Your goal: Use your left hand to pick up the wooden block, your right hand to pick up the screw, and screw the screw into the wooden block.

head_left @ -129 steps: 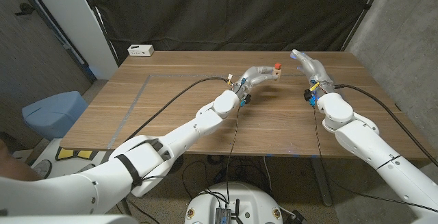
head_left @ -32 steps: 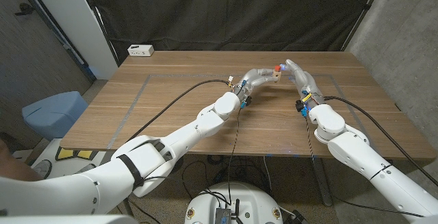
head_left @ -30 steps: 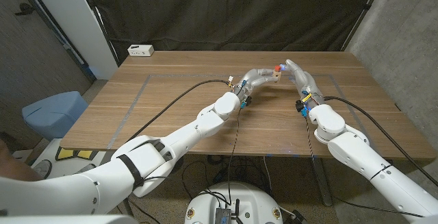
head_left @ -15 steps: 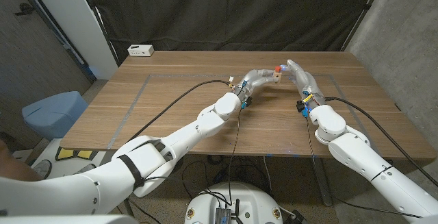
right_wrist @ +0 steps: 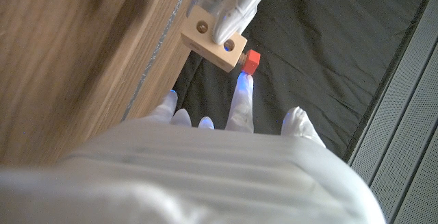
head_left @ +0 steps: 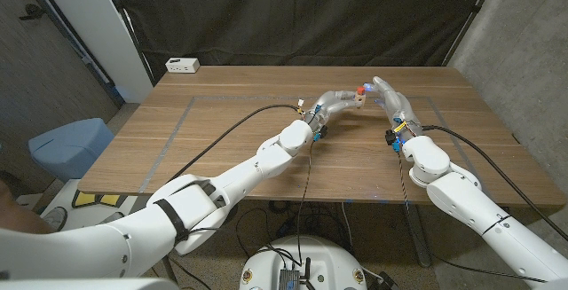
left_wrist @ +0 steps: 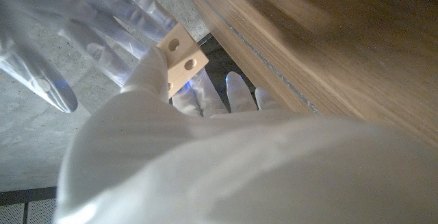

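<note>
Setting: wooden table (head_left: 266, 121) before a black curtain (head_left: 302, 15).
Block (head_left: 356, 98): pale wood, held off the table above its far middle. Right wrist view shows it (right_wrist: 213, 38) with two round holes on one face.
Screw (head_left: 359, 87): red head, standing a little off the block's end, not fully screwed in; a short bit of shank shows. Right wrist view shows the head (right_wrist: 251, 61) just off the block's corner.
Left hand (head_left: 335, 100): grips the block, pinched between thumb and fingertips; in the left wrist view (left_wrist: 157, 80) the block (left_wrist: 179, 56) juts past the fingers.
Right hand (head_left: 389, 95): just right of the block, fingers extended. One fingertip (right_wrist: 241, 87) touches the screw head; the others are apart, holding nothing that I can tell.
Far left: white box (head_left: 182, 64) at the table's corner.
Left of table: blue bin (head_left: 69, 145) on the floor.
</note>
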Robot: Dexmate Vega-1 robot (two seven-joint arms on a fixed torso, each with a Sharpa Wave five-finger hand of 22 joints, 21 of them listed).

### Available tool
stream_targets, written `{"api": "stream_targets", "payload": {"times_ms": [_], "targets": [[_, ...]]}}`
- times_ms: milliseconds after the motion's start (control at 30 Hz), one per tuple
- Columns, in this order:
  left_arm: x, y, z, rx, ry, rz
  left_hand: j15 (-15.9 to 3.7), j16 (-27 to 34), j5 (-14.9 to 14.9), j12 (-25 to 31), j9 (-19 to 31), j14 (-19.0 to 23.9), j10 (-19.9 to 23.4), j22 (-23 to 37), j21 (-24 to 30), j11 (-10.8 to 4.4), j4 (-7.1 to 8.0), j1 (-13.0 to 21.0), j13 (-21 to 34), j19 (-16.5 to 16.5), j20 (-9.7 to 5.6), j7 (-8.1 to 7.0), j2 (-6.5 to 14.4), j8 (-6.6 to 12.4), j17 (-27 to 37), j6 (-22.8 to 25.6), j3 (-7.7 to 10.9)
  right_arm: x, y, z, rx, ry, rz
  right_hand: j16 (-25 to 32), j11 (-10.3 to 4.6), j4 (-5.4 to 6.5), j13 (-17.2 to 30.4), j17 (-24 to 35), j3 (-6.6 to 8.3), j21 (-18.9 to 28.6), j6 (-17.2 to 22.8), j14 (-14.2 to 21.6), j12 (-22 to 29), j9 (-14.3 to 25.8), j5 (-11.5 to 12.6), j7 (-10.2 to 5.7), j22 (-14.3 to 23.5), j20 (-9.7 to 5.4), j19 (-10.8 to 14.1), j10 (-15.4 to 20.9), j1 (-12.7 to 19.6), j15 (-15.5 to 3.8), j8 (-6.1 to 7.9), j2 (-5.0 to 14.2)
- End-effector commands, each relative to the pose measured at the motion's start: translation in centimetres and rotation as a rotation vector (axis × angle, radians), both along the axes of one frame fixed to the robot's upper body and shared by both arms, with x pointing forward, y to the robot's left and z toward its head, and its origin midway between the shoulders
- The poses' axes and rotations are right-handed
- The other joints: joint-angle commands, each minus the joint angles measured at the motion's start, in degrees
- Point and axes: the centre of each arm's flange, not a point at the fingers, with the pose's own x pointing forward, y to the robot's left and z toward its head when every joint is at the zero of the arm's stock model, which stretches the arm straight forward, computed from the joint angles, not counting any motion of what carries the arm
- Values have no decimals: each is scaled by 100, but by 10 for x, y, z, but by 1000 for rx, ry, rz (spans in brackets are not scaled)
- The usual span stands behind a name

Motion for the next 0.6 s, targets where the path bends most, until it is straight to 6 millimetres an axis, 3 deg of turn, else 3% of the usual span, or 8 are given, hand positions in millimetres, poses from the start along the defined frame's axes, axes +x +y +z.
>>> {"api": "stream_targets", "payload": {"times_ms": [33, 600], "targets": [[1, -1, -1, 0, 8, -1, -271, 15, 16, 44, 21, 48, 67, 25, 15, -2, 132, 29, 23, -3, 2, -3, 59, 32, 13, 178, 179, 1, -1, -2, -2, 6, 6, 23, -34, -8, 11, 17, 45, 29, 100, -178, 22, 10, 22, -18, 20, 47, 45, 33, -19, -63, 61, 32], [3, -2, -1, -6, 15, -1, -268, 15, 17, 44, 21, 55, 65, 25, 17, -1, 135, 24, 24, 2, 2, 9, 65, 31, 12, 177, 186, 1, -2, -3, -2, 15, -8, 30, -150, -23, 11, 19, 80, 25, 343, -112, 28, 15, 19, 16, 20, 42, 120, 177, -28, -101, 94, 50]]}}
